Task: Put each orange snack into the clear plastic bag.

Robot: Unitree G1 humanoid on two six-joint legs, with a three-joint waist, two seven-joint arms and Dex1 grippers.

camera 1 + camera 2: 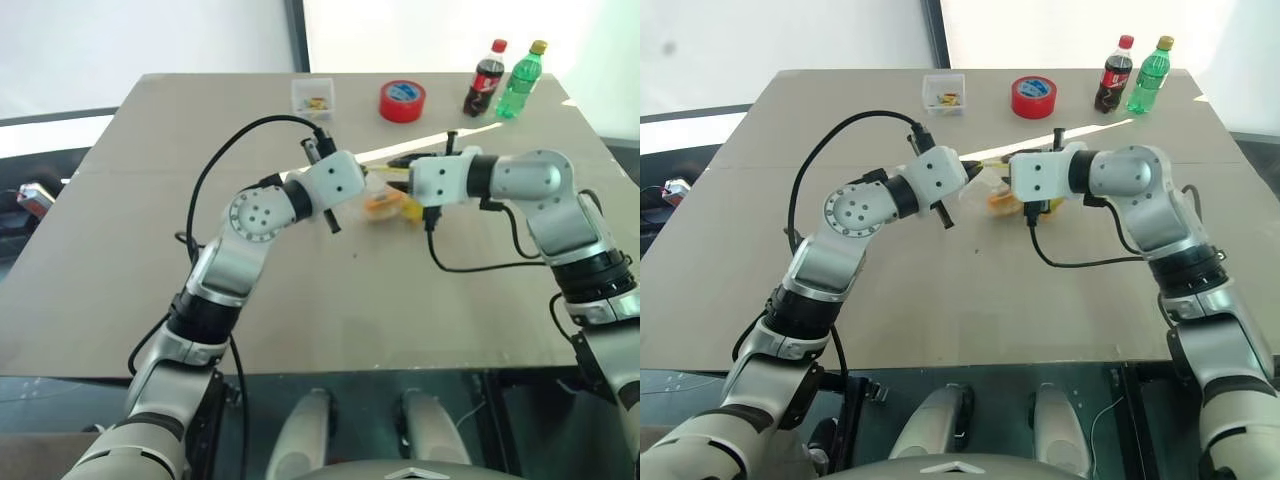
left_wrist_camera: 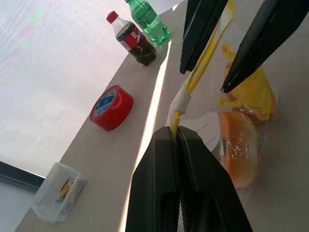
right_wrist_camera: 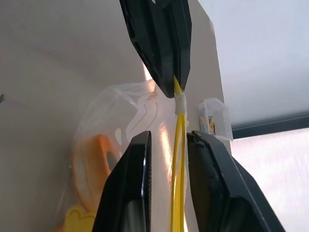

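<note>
The clear plastic bag (image 2: 203, 130) hangs above the table between my two grippers, its yellow strip (image 3: 178, 125) stretched from one to the other. My left gripper (image 2: 176, 131) is shut on the end of that strip. My right gripper (image 3: 166, 137) is open, its fingers (image 2: 198, 34) standing apart on either side of the strip. One orange snack (image 2: 239, 150) lies inside the bag, next to yellow bits (image 2: 256, 94). In the head views the bag (image 1: 385, 203) shows at the table's middle, between both hands.
At the far edge of the brown table (image 1: 150, 250) stand a red tape roll (image 1: 402, 100), a cola bottle (image 1: 486, 80), a green bottle (image 1: 520, 80) and a small clear box (image 1: 314, 97). Black cables loop from both wrists.
</note>
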